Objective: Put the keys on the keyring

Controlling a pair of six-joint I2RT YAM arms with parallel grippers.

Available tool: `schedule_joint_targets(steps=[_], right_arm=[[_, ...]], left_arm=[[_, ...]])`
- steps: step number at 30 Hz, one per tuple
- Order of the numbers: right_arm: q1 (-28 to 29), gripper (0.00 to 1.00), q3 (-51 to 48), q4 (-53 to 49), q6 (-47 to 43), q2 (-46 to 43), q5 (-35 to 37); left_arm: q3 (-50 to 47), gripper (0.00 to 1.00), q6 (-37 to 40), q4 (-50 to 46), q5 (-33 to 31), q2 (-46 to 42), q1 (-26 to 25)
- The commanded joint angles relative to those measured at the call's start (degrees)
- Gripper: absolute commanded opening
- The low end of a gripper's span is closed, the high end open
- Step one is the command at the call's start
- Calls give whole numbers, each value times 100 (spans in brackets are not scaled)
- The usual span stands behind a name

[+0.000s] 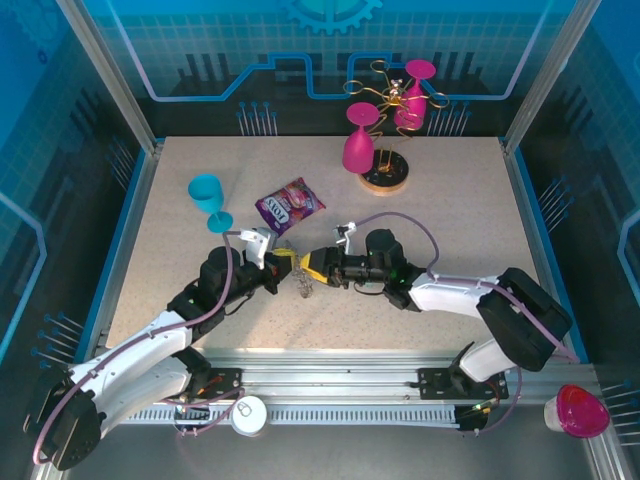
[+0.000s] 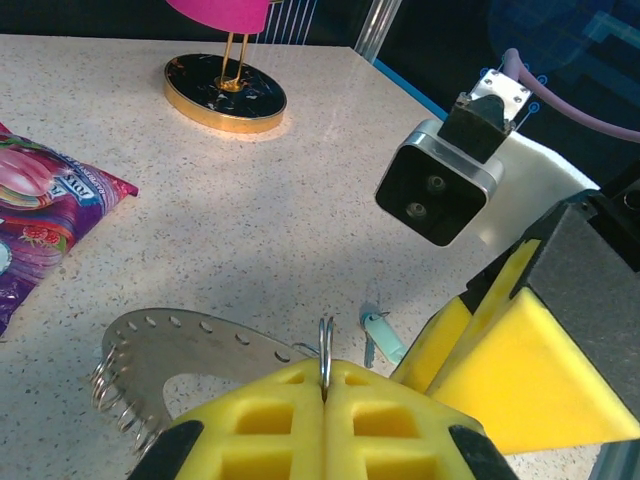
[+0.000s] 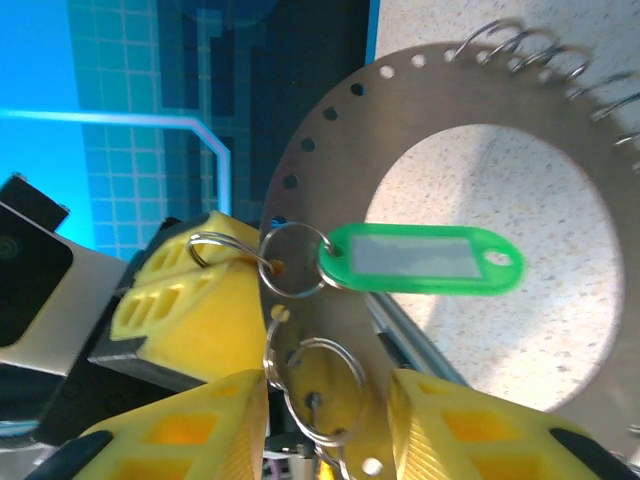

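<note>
The keyring (image 3: 322, 150), a flat dark metal ring with small wire loops along its rim, sits over the near middle of the desk (image 1: 450, 220), between the two arms and just near of the snack packet (image 1: 290, 205). The left end effector (image 2: 325, 380) has its yellow fingers pressed together, pinching one wire loop at the keyring's rim. The right end effector (image 3: 325, 392) faces it from the right with its fingers spread, a small loop lying in the gap. The green key (image 3: 420, 262) hangs from a small ring at the rim, lying across the keyring's opening. The pale key (image 2: 383, 337) shows just beyond the left fingertips; I cannot tell whether it is attached.
</note>
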Motion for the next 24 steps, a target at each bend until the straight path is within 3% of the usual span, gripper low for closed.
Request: schedule_joint_targets(steps=[1, 5, 8, 11, 17, 24], right_arm=[[-296, 39, -27, -833, -1148, -488, 64], [-467, 38, 220, -2014, -2910, -966, 306], [-271, 38, 559, -3170, -5106, -1310, 1022], [42, 40, 619, -3501, -7332, -1534, 1921], [174, 44, -357, -1531, -10621, -1691, 2235], [372, 41, -671, -585, -11976, -1438, 1992]], left_arm=[[190, 0, -107, 130, -92, -34, -34], [277, 0, -181, -1, -100, -40, -32], [404, 0, -242, -178, -75, -26, -30], [533, 0, -354, -355, -6, -26, -28], [718, 0, -449, -617, 215, -16, -31], [919, 0, -475, -871, 426, 11, -27]])
